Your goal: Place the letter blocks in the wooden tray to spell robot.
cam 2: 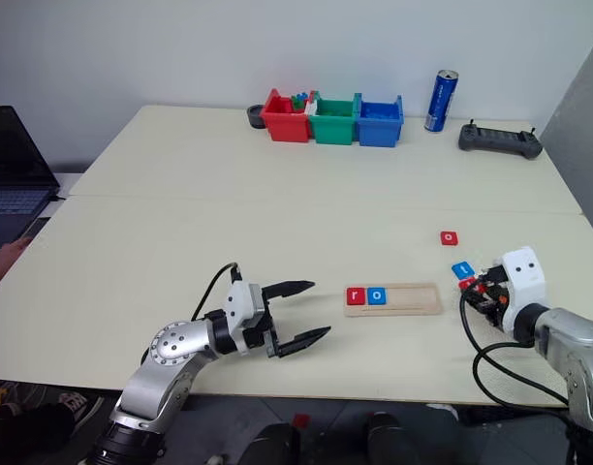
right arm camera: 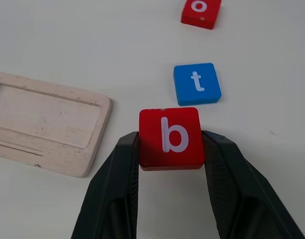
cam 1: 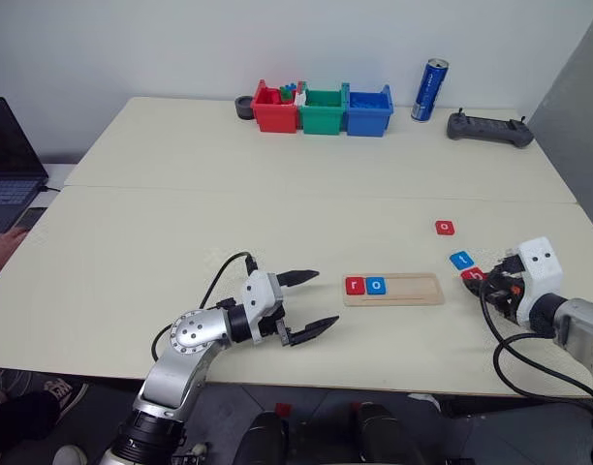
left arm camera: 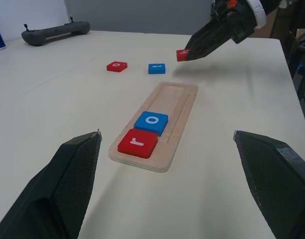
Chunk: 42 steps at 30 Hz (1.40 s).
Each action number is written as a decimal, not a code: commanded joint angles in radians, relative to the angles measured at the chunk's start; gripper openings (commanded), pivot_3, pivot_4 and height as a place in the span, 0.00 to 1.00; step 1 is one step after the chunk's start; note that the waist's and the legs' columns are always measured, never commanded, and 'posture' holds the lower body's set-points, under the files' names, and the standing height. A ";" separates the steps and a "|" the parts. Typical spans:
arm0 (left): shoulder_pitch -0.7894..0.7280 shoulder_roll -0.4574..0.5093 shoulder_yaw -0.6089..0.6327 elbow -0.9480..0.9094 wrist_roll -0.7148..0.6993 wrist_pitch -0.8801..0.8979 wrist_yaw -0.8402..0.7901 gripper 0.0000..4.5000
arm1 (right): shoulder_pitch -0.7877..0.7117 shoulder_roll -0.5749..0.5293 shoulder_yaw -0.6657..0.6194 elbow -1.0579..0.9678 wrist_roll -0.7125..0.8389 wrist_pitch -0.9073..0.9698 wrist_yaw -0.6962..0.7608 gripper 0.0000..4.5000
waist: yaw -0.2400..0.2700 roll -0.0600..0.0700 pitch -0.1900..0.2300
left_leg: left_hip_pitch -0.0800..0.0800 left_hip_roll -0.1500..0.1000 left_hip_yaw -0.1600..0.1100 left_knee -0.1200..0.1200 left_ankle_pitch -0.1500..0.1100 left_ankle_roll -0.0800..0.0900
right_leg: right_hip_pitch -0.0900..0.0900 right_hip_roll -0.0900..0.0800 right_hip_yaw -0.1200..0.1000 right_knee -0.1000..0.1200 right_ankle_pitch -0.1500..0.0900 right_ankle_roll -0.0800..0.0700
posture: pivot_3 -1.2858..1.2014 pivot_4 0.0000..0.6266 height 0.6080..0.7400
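Gripping, right gripper [right arm camera: 170, 149]: its two black fingers are clenched on the sides of the red "b" block [right arm camera: 170, 137], which sits between the fingertips with its letter face up, held off the table [cam 1: 180, 213] just right of the tray's right end.
Left gripper [cam 1: 301, 305]: released, fingers spread wide with nothing between them, pointing toward the tray from its left, near the table's front edge.
Wooden tray [cam 1: 413, 289]: lies flat near the front of the table, long axis running left to right, between the two grippers.
Blocks in tray: a red "r" block [cam 1: 355, 285] at the left end and a blue "o" block [cam 1: 375, 285] touching it on its right; the remaining length of the tray is bare wood.
Blue "t" block [cam 1: 461, 260]: flat on the table, just beyond the held block, right of the tray.
Red "o" block [cam 1: 445, 228]: flat on the table, farther back than the blue "t" block, apart from it.
Far edge: red bin [cam 1: 275, 109], green bin [cam 1: 324, 110] and blue bin [cam 1: 369, 111] stand in a row touching one another; a blue can [cam 1: 429, 91] stands upright to their right, with a dark controller [cam 1: 488, 129] lying farther right.
Left edge: a laptop [cam 1: 11, 160] sits beside the table.
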 commanded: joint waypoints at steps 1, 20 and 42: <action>-0.009 0.004 0.007 -0.010 -0.015 -0.020 -0.008 1.00 | 0.010 0.038 -0.017 -0.080 -0.010 0.068 -0.083 0.32 | 0.001 0.000 0.000 | 0.000 0.000 0.000 0.000 0.000 0.000 | 0.000 0.000 0.000 0.000 0.000 0.000 | 0.52 0.24 1.00; -0.002 0.003 -0.004 -0.029 -0.014 -0.019 -0.011 1.00 | 0.072 0.132 -0.009 -0.065 -0.042 0.090 -0.212 0.55 | 0.002 0.000 0.000 | 0.000 0.000 0.000 0.000 0.000 0.000 | 0.000 0.000 0.000 -0.001 0.000 0.001 | 0.52 0.24 1.00; -0.037 -0.013 -0.020 -0.029 -0.022 0.009 -0.006 1.00 | 0.029 -0.414 0.202 0.396 -0.129 -0.995 0.655 1.00 | 0.003 0.001 0.001 | -0.003 0.000 0.001 0.000 -0.002 0.003 | 0.001 -0.001 -0.001 -0.010 0.002 0.002 | 0.52 0.24 1.00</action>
